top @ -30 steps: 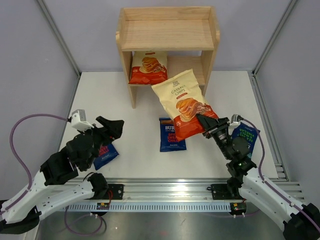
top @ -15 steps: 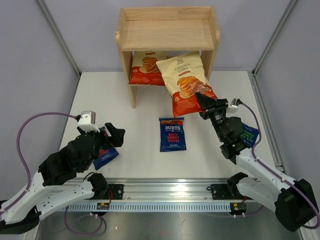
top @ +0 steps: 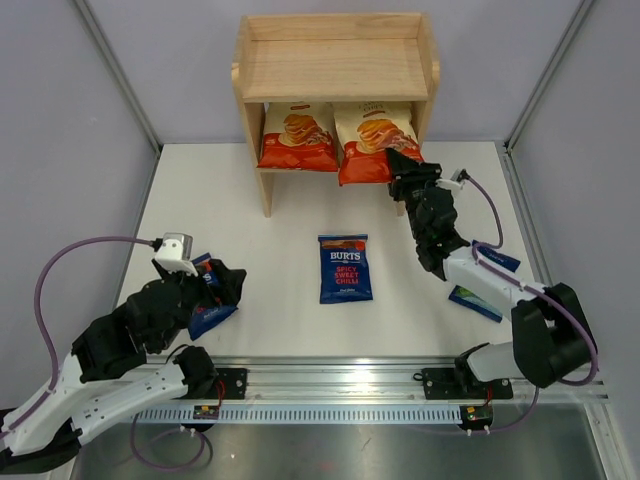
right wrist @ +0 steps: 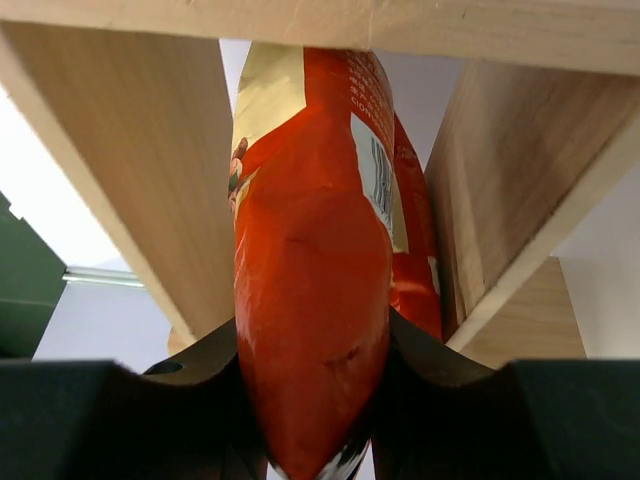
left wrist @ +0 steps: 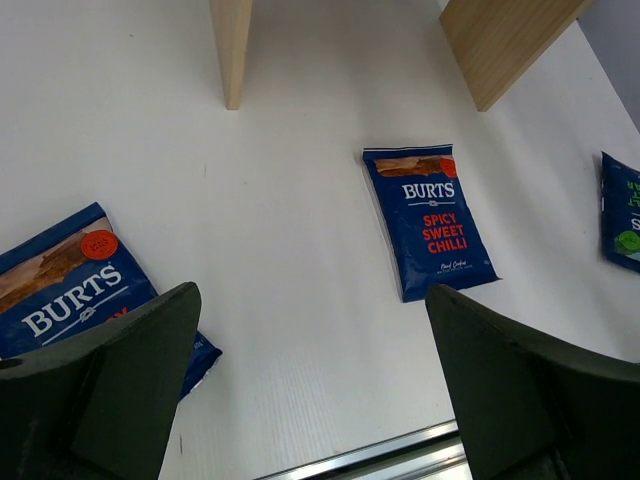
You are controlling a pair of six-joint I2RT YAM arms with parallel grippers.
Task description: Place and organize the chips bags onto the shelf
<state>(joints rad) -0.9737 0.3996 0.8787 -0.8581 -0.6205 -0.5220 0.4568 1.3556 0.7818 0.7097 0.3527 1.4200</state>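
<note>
White table, Cassava bag now in lower shelf, right hand gripping it

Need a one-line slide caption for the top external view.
Right gripper holds a second Cassava Chips bag in the shelf's lower tier beside the first; three Burts bags lie on the table.

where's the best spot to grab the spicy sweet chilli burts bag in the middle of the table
Probably the short bottom edge, from above on the near side: the Burts bag lies flat, label up, so an end edge is the thinnest part to pinch.
</note>
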